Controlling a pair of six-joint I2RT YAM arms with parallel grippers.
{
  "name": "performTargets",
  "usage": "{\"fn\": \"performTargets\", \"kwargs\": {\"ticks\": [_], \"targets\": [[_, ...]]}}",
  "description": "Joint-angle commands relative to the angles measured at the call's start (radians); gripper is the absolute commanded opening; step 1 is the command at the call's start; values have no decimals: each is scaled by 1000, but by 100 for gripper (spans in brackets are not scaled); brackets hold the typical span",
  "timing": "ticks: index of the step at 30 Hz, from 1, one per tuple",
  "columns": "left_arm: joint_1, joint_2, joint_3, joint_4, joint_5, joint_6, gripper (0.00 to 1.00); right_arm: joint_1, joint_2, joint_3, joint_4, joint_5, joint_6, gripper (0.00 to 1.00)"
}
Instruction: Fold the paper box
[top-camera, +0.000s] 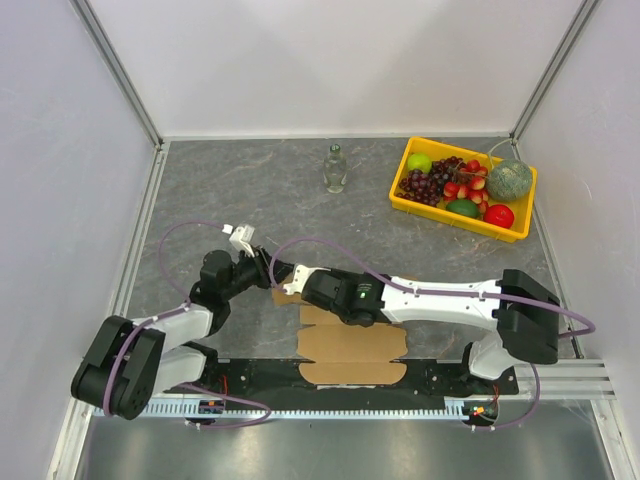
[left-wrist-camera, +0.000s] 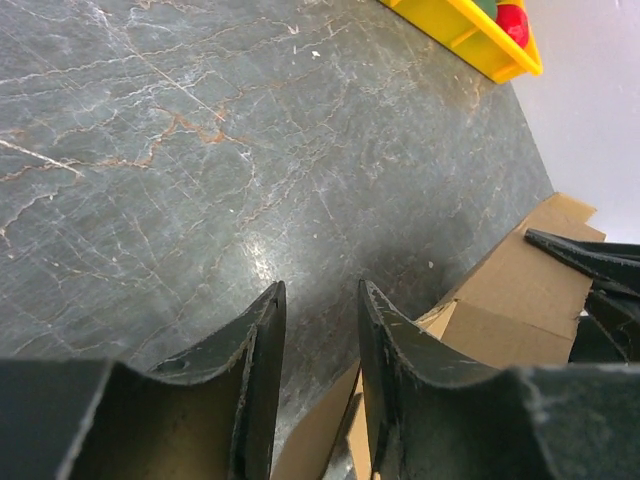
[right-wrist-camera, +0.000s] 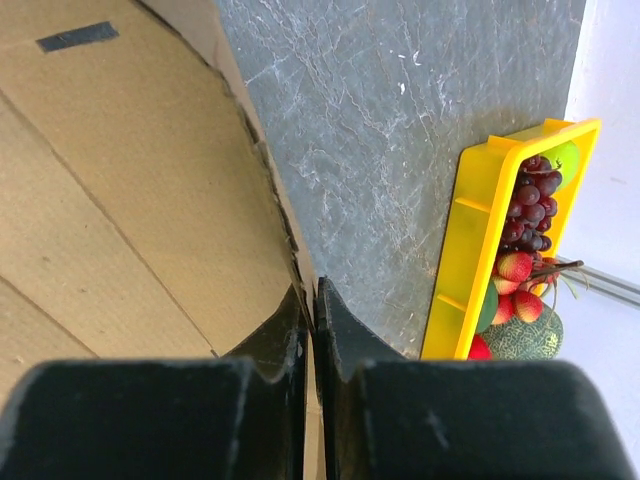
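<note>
Grey marble desk (top-camera: 250, 190): the paper box (top-camera: 350, 350), held up at a tilt well apart from the fruit tray (right-wrist-camera: 462, 240), was clamped at one flap edge by the right end effector (right-wrist-camera: 312, 295). The left end effector (left-wrist-camera: 320, 295) was held parted, farther from the tray. Raising and creasing that flap, an early fold, was judged next.

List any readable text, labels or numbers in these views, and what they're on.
None readable.
The paper box is plain apart from a dark strip with no lettering visible.
The glass bottle and the yellow tray show no label.
</note>
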Motion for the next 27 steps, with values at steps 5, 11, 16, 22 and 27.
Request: {"fn": "performTargets", "kwargs": {"ticks": [5,11,16,22,27], "targets": [[-1,-114,-74,53,-34,-43,41,-44,-80,-17,41,-25,3,10],[0,-440,-55,-143,-208,-71,43,-122,-133,-37,44,-109,20,8],[0,-588,37,-313,-271,-22,44,-152,-161,-37,55,-166,25,3],[-2,-486,83,-305,-162,-28,2,-162,-179,-44,82,-254,15,0],[-11,-437,86,-257,-130,-28,2,-182,-215,-54,107,-370,12,0]]}}
